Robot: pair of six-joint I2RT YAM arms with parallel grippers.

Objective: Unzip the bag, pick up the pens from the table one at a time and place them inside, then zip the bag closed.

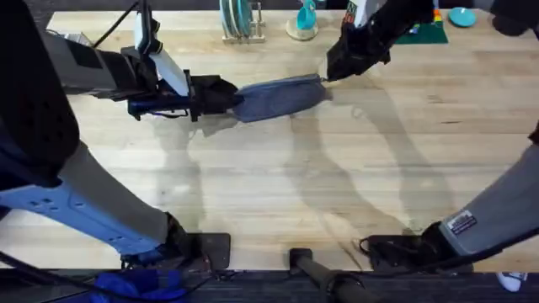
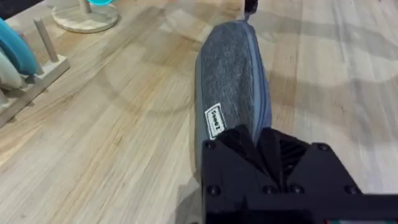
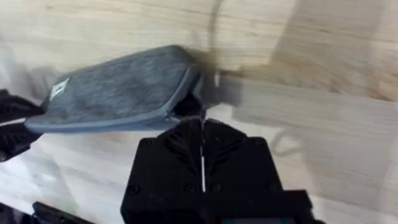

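The blue-grey bag (image 1: 282, 97) is held just above the table (image 1: 278, 185) toward the back, its long side running left to right. My left gripper (image 1: 229, 97) is shut on the bag's left end; in the left wrist view the pouch (image 2: 230, 81) stretches away from its fingers (image 2: 249, 146). My right gripper (image 1: 328, 74) sits at the bag's right end. In the right wrist view its fingers (image 3: 186, 134) are pressed together at the bag's (image 3: 124, 90) zipper corner, covering the pull. The zipper line looks closed along the length I can see. The pens are out of view.
A wooden dish rack (image 1: 240, 23) with plates and a teal object on a round wooden stand (image 1: 303, 21) line the table's back edge, just behind the bag. A green mat (image 1: 425, 32) lies at the back right. The near half of the table is bare wood.
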